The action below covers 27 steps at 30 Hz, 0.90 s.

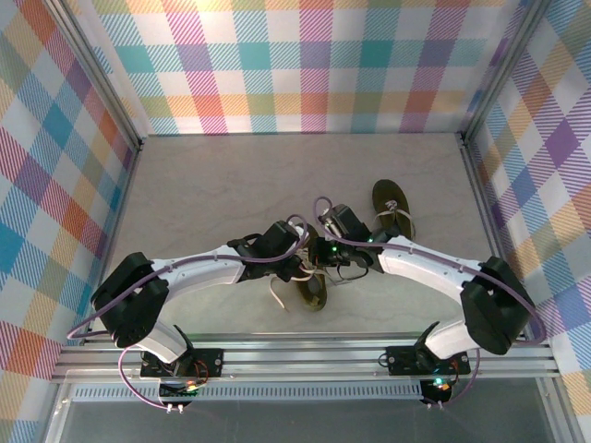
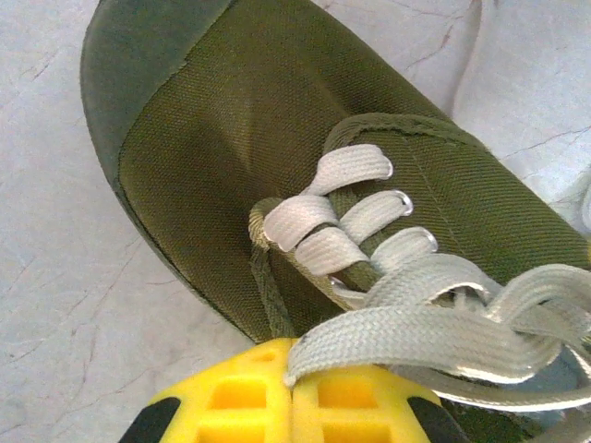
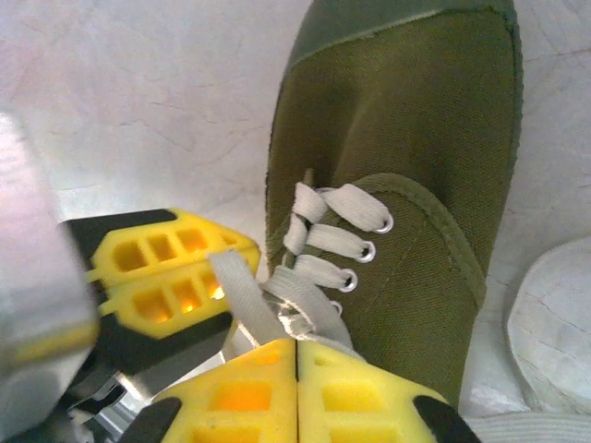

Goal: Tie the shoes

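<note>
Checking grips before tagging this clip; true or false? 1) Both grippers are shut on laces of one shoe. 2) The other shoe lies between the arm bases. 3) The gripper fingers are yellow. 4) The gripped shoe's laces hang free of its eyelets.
1. False: only the left gripper pinches a lace of the near shoe.
2. False: the other shoe lies farther back, beyond the right arm.
3. True: the fingers are yellow.
4. False: the laces run through the eyelets.
</note>
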Available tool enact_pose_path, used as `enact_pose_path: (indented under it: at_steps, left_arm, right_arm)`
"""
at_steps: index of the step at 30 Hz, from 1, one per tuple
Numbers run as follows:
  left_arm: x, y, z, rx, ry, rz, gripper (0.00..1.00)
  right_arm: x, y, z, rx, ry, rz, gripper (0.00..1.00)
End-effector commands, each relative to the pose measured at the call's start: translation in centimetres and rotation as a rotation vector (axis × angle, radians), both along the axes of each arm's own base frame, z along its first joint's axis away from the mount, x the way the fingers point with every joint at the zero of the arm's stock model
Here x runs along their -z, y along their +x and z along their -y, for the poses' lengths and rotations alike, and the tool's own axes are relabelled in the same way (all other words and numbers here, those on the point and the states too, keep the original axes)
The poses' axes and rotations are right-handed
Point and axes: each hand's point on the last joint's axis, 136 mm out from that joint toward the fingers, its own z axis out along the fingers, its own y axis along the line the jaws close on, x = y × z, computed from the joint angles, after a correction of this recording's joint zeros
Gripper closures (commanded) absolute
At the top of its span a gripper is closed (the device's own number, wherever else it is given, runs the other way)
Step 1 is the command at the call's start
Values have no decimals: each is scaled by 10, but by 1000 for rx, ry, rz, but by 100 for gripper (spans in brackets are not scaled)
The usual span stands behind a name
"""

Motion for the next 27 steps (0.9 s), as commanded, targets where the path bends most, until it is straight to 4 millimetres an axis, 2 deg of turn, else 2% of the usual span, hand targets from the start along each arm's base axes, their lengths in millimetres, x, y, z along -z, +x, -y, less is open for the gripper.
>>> enact_pose_path:
  at_steps: [1, 9, 17, 27]
  left_arm:
    - [-8, -2, 2, 17, -44, 7, 100]
    - [-8, -2, -1, -2, -61, 9, 100]
    - [-8, -2, -1, -2, -64, 8, 100]
    - [-8, 0, -4, -17, -61, 11, 100]
  right_arm:
    - [3, -1, -2, -7, -19, -30, 90]
    - [13, -6, -5, -33, -67, -72, 84]
    - [25, -13, -4, -58, -138, -112, 83]
    - [36, -17, 7, -82, -324, -115, 80]
